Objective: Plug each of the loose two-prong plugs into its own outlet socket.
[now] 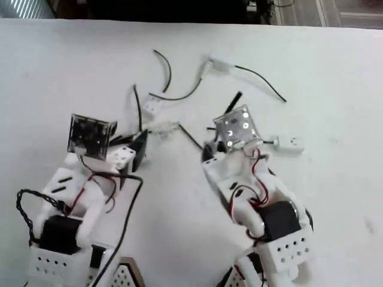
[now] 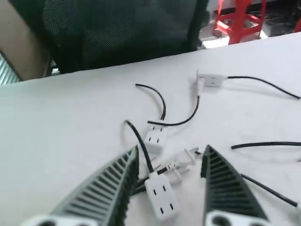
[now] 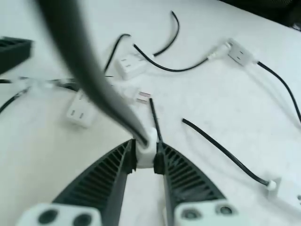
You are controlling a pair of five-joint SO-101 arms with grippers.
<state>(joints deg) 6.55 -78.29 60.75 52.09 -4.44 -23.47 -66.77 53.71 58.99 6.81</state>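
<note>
**Step in hand.** My right gripper [image 3: 146, 155] is clamped on a white plug [image 3: 145, 149], held low over the middle of the table [image 2: 70, 122]. I cannot tell which way its prongs face. My left gripper [image 2: 171, 150] stands apart, one jaw on each side of the near socket [image 2: 161, 197] and touching neither side. That socket lies flat with its slots facing up. I judge this to be the alignment stage before insertion, with the plug secured and the socket not yet braced.

**Next move calls for:**
1. Closing the left jaws on the near socket so that it cannot slide.
2. Turning the held plug until its prongs line up with one pair of slots.
3. Pushing straight in, with no side load.

**Surroundings.**
- A loose plug [image 2: 181, 164] lies just beside the near socket, between the left jaws, and could be caught when they close.
- A second socket [image 2: 155, 139] lies a little nearer the far edge.
- A plug-and-socket pair [image 2: 209, 80] lies closer still to the far edge and appears already joined.
- Another socket [image 1: 289, 143] lies toward the right edge, beside my right arm.

**Obstructions.** Black cords cross around the near socket. A thick black cable [image 3: 84, 61] runs close past the right wrist camera and hides part of the approach.
</note>
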